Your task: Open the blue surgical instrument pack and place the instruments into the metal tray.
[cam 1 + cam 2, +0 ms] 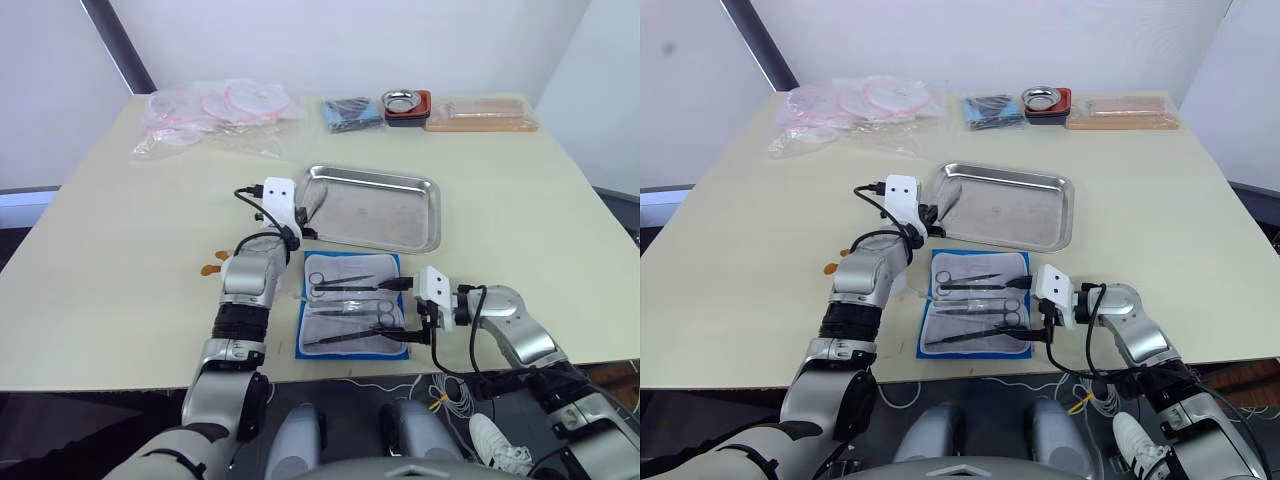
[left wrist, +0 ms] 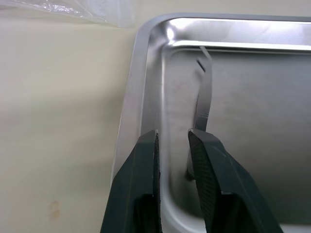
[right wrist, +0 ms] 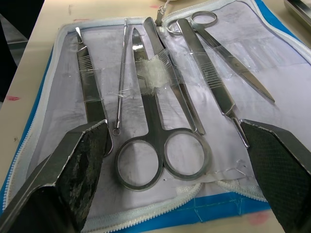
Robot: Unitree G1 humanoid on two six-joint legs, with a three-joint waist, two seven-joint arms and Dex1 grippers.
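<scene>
Left gripper (image 2: pixel 174 145): ribbed black fingers slightly parted over the metal tray's (image 1: pixel 425 236) near-left rim, beside one slim tweezer (image 2: pixel 204 97), contact unclear. Blue surgical instrument pack (image 1: pixel 352 304): unzipped flat just before the tray, pale lining holding the instruments (image 3: pixel 160 121). Right gripper (image 3: pixel 175 160): spread wide at the pack's right edge.

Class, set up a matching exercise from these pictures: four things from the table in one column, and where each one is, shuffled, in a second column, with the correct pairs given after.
Things:
1. blue surgical instrument pack
2. metal tray
3. left gripper
4. right gripper

Places or states:
A. open wide at the right edge of the opened wrap
B. lying open on the table, scissors and forceps on its pale lining
C. beyond the pack, with one thin metal instrument in its corner
D. over the tray's corner by its rim

Pairs: 1-B, 2-C, 3-D, 4-A
</scene>
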